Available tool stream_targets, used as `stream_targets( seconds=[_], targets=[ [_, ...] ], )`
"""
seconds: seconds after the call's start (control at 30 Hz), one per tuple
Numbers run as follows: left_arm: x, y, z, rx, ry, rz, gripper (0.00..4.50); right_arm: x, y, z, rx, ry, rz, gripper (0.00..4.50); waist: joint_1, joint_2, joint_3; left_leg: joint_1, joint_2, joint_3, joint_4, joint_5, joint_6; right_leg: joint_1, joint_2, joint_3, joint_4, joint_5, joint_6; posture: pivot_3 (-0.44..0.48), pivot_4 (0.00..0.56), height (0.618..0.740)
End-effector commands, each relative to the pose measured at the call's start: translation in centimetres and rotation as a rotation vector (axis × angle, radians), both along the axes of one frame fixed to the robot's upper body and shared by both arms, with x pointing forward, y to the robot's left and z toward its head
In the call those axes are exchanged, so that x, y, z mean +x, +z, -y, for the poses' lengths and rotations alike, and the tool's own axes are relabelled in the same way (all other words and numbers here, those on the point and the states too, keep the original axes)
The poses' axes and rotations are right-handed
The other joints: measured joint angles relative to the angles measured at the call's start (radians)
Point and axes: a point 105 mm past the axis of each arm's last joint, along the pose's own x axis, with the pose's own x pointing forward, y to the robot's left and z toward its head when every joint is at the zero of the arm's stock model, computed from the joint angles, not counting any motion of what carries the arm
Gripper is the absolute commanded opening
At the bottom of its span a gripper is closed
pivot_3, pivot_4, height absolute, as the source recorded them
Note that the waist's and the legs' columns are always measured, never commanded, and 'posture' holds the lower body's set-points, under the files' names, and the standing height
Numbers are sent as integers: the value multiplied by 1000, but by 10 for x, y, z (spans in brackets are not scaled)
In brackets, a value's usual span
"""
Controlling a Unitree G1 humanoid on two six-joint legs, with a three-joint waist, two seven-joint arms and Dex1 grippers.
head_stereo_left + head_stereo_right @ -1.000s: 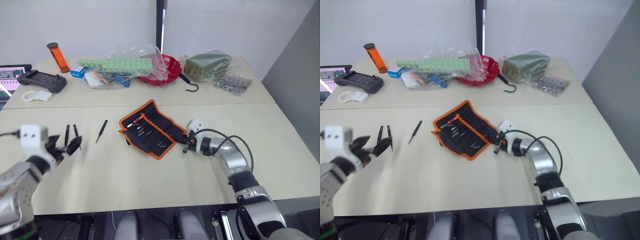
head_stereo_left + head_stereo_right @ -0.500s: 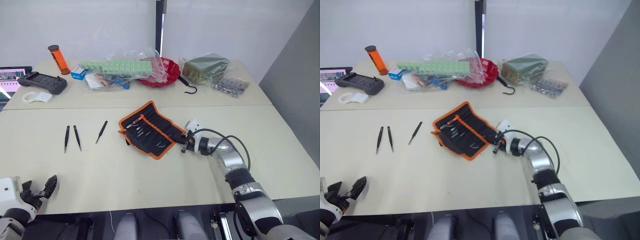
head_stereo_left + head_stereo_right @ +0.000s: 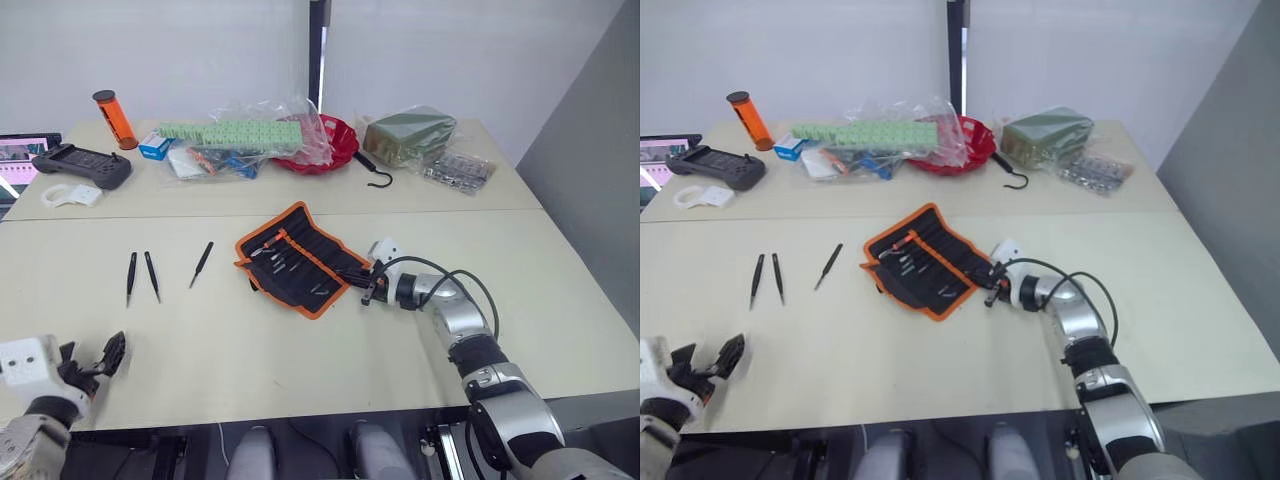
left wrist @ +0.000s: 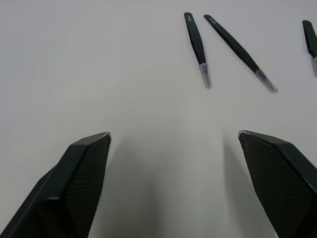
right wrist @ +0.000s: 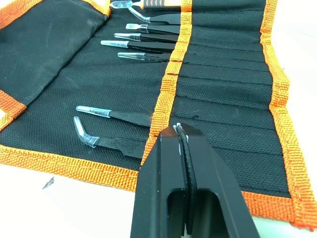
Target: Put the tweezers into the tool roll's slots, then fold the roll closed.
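- We see the tool roll (image 3: 298,258) lying open on the pale tabletop (image 3: 300,350), its orange-edged inner face up, set at a slant near the middle.
- Several tools already sit in the slots (image 5: 218,89); our right wrist view shows their silver tips poking out past the orange strip (image 5: 168,84).
- Our right gripper (image 3: 368,290) rests at the roll's right edge, its two black fingers (image 5: 168,188) pressed together with nothing visible between them, the tips over the lower slots near the orange piping.
- Three tweezers (image 3: 150,275) lie loose on the tabletop, well to the left of the roll: two side by side, nearly parallel, and a third (image 3: 202,264) a little closer to the roll, tilted.
- Our left gripper (image 3: 100,358) hangs at the tabletop's near left edge, fingers (image 4: 79,173) spread wide and empty; our left wrist view looks across bare tabletop towards the loose tweezers, which lie well apart from the fingertips.
- Along the far side we see an orange cylinder (image 3: 116,115), a black game controller (image 3: 84,165), clear bags of parts (image 3: 245,135), a red bowl (image 3: 335,140) and a black hook (image 3: 378,175).
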Motion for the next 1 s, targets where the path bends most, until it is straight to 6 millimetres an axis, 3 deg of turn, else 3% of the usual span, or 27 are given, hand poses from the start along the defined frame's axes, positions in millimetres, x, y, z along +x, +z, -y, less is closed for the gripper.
stream_targets(
  seconds=[0.03,0.4,0.63,0.73,1.0],
  targets=[
    [13,9,-1,37,1,17,4380,-5,-21,-2,-51,-8,-67,0,-1,0,0,0,1,0,0,0,-1,0,1,0,0,0,0,0,150,740],
    [66,2,8,32,-47,-5,4380,-7,-19,-6,-41,-10,-63,0,5,2,1,0,5,-1,0,-1,-2,-1,7,2,1,0,-1,0,150,740],
    [85,2,4,36,-25,-21,4380,-8,-18,-6,-43,-9,-59,0,7,4,2,0,5,-1,-1,-1,-2,-1,7,2,1,0,-1,0,150,740],
    [91,0,4,37,-35,-36,3571,-8,-17,-5,-48,-11,-56,0,7,5,2,0,5,-1,-1,-1,-2,-2,7,2,1,0,-1,0,150,740],
    [96,-4,4,29,-41,-54,870,-7,-16,-1,-38,-40,-51,0,12,6,2,-1,5,-1,-1,-1,-2,-2,7,2,0,-1,0,0,150,740]
  ],
)
